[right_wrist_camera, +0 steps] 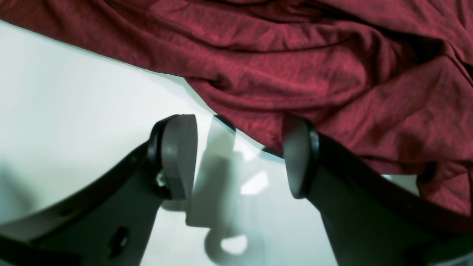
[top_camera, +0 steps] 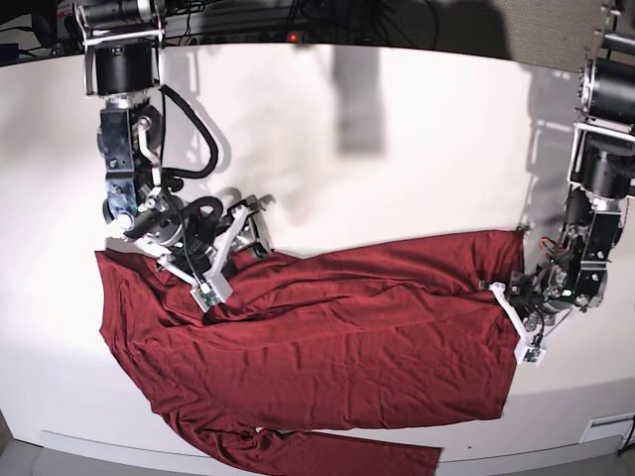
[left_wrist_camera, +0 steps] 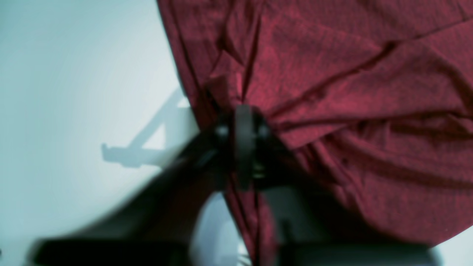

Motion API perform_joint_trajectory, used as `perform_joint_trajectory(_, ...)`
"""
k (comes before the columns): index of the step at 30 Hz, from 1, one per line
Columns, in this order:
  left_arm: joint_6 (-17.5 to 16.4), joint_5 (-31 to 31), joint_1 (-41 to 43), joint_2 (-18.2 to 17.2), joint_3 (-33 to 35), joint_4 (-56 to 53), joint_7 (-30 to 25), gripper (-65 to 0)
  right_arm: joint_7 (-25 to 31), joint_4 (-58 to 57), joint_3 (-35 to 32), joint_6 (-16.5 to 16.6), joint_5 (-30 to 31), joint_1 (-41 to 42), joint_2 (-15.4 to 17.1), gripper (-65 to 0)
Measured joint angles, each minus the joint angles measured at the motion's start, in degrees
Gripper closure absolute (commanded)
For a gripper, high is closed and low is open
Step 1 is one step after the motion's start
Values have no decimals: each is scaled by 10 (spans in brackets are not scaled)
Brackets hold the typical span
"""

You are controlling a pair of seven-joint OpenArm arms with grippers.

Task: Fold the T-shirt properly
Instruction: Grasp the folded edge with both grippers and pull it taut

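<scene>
The maroon T-shirt (top_camera: 327, 337) lies spread and wrinkled across the white table, one sleeve (top_camera: 347, 451) trailing along the front edge. In the blurred left wrist view my left gripper (left_wrist_camera: 244, 142) sits at the shirt's side edge. Creases in the T-shirt (left_wrist_camera: 351, 92) run into its closed fingertips, and a strip of cloth hangs below them. In the base view this left gripper (top_camera: 503, 290) is at the shirt's right edge. My right gripper (right_wrist_camera: 238, 155) stands open just above the table at the hem of the T-shirt (right_wrist_camera: 295, 55), its fingers holding nothing. In the base view the right gripper (top_camera: 246, 226) is at the shirt's upper left edge.
The white table (top_camera: 397, 149) stretches bare behind the shirt. Its front edge is partly covered by the trailing sleeve. Both arm bases stand at the far corners, with cables behind the back edge.
</scene>
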Motion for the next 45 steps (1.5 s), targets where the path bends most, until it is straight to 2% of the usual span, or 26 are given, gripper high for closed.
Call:
perform_joint_trajectory(2,0,4,0,0,0,0,0,-267,15,0,0,0,0,0,0,-360)
perform_joint_trajectory(3,0,18,0,0,0,0,-1,-282,21,0,0,0,0,0,0,-360)
perform_joint_trajectory(8,1,78,0,0,0,0,-1,-283,23,0,0,0,0,0,0,-360)
perform_joint_trajectory(12,59,89,0,0,0,0,-51,-283,56,0,0,-5,0,5,0,-360)
perform_joint_trajectory(13,71,89,0,-1,0,0,-62,-283,56,0,0,-21,0,9,-1,-360)
perform_joint_trajectory(15,72,84,-1,-1,0,3,-61,-283,58,0,-1,-61,-27,20,-2,-360)
perform_joint_trajectory(17,72,46,2,-2,0,10,-56,-283,59,0,0,-111,-67,29,-2,-360)
perform_joint_trajectory(19,72,-2,6,-1,0,25,-45,-283,59,0,2,-130,-84,31,2,-360)
perform_joint_trajectory(22,72,-31,27,2,0,71,-39,-283,59,-6,14,-132,-85,30,2,-360)
perform_joint_trajectory(27,72,-33,92,13,1,169,-9,-283,74,-56,60,-132,-93,31,1,-360)
perform_joint_trajectory(32,71,-34,140,40,1,221,-12,-283,68,-66,102,-116,-64,30,28,-360)
perform_joint_trajectory(35,72,0,158,54,1,221,-16,-283,66,-71,110,-113,-63,28,39,-360)
perform_joint_trajectory(40,72,12,172,54,1,220,-30,-283,95,-146,110,-110,-62,31,56,-360)
perform_joint_trajectory(45,72,61,170,54,1,221,-30,-283,116,-213,110,-110,-64,44,77,-360)
